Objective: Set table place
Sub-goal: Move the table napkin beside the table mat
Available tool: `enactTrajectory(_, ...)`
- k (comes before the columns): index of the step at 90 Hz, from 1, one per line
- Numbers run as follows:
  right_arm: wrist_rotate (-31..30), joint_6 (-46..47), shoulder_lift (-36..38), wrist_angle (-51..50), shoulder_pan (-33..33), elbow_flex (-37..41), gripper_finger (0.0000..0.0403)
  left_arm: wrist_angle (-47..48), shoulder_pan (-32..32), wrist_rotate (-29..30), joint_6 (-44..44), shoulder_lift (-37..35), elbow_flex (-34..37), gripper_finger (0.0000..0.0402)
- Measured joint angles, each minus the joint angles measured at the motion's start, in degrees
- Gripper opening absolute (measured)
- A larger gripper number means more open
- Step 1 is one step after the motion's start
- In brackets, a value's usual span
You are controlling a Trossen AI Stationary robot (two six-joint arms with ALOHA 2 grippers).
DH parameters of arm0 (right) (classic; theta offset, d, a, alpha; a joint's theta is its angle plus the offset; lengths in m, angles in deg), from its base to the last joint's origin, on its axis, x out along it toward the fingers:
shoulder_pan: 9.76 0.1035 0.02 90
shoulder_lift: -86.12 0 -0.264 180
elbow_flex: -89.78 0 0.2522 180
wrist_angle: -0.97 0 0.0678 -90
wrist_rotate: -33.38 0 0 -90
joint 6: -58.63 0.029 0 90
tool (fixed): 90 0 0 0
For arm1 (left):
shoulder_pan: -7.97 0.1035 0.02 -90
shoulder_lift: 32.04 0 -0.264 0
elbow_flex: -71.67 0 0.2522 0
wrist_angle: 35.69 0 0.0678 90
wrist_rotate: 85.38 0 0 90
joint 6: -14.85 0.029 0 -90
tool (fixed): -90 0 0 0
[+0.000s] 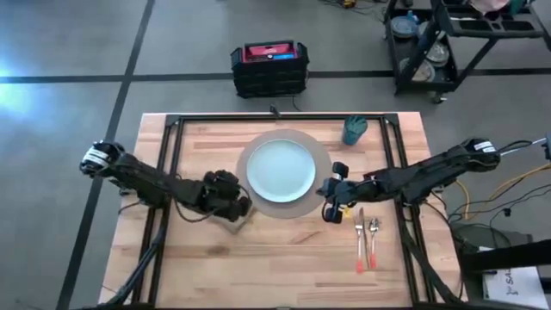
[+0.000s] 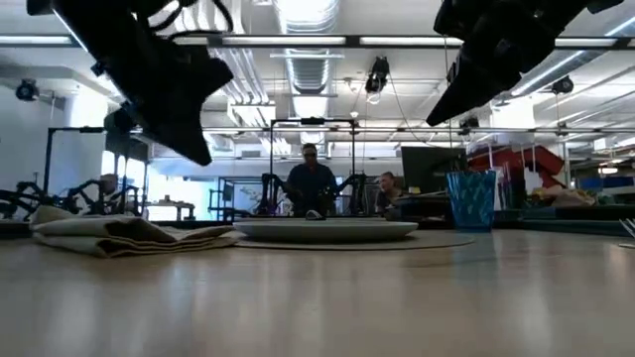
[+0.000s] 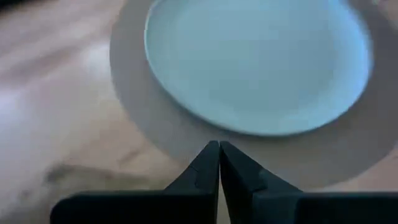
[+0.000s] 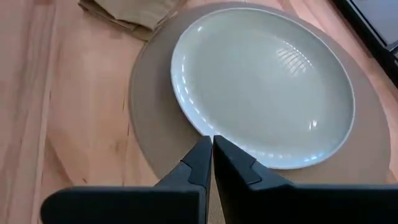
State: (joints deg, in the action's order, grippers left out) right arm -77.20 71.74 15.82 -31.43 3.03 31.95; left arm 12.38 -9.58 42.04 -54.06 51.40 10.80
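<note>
So on the table [image 1: 284,258] there's one round tan mat [image 1: 319,195] with one pale blue-green plate [image 1: 281,169] sitting in the middle of it. One teal cup [image 1: 354,129] stands upright off the mat, toward the far right corner. One fork [image 1: 361,241] and one spoon [image 1: 374,241], both orange-handled, lie side by side to the right of the mat, not touching it. One brown napkin [image 2: 129,234], folded, sits just off the mat's left edge; from above it's mostly hidden under the left arm, but you see it fine from table level.

Two arms. The left gripper [image 3: 219,149] hangs above the table right by the napkin, at the mat's left edge, jaws pressed together with nothing between them. The right gripper [image 4: 212,144] hovers at the mat's right edge, just above the cutlery end, jaws also closed up and empty. Both point in at the plate.

Around it: a black rail frame [image 1: 172,164] runs across the tabletop, one black crate [image 1: 269,69] with a red top sits on the floor behind the table, and a black cart [image 1: 448,43] is off at the far right. Two people [image 2: 312,180] are in the room behind.
</note>
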Motion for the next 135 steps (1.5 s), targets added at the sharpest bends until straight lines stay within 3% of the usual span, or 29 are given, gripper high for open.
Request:
enactTrajectory(16,0.0,0.17,0.0,-0.57,0.21,0.0,0.0002,-4.96,-2.04,-11.29,-5.07,9.75,-0.09,0.0)
enactTrajectory(27,0.0,0.17,0.0,-0.43,0.21,0.0,0.0002,-5.9,-3.96,-14.56,-6.23,14.32,-3.04,0.0)
enactTrajectory(52,0.02,0.67,0.0,-0.55,0.21,0.0,0.0002,6.4,-11.44,-29.88,-0.33,15.83,-11.71,0.0)
enactTrajectory(65,0.02,0.79,0.0,-0.55,0.21,0.0,0.0002,19.66,-15.11,-28.71,-4.02,13.92,-16.71,0.0)
enactTrajectory(79,0.0,0.81,-0.08,-0.3,0.21,0.0,0.0002,44.39,-18.54,-21.94,-22.81,12.53,-21.2,0.0)
enactTrajectory(87,0.0,0.83,-0.39,0.17,0.21,0.0,0.0002,50.94,-18.97,-21.75,-29.81,11.61,-20.88,0.0)
enactTrajectory(123,0.03,0.5,-1.95,1.09,0.21,0.11,0.0002,30.37,-13.28,-21.4,-31.13,4.83,-1.61,0.0)
enactTrajectory(135,0.04,0.39,-2.4,1.2,0.18,0.02,0.0002,20.69,-9.27,-21.5,-27.01,2.68,5.57,0.0)
